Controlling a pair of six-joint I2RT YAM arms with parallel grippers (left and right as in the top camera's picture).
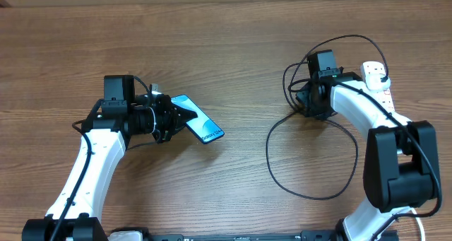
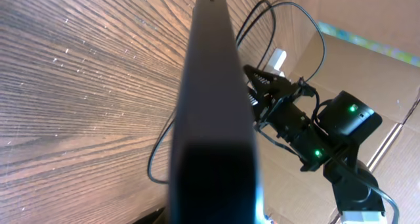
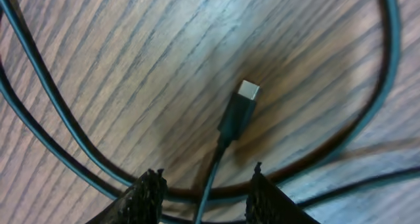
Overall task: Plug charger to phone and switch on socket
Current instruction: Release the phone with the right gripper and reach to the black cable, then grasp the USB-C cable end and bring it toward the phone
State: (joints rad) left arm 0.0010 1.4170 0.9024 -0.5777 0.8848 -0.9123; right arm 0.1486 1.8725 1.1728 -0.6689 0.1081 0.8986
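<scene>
Gripping the phone (image 1: 203, 126), the left gripper (image 1: 182, 117) is closed; the right gripper (image 3: 205, 181) stands open astride the charger (image 3: 392, 27), whose connector tip (image 3: 248, 90) lies on the table (image 3: 98, 46)

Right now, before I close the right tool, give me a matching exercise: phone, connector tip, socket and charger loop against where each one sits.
Things:
1. phone
2. connector tip
3. socket
4. charger loop

Places:
A. lying loose on the wood, just ahead of the open right tool
B. at the far right of the table
C. clamped in the left tool
D. spread in a wide ring, nearer the robot than the right tool

Pairs: 1-C, 2-A, 3-B, 4-D
</scene>
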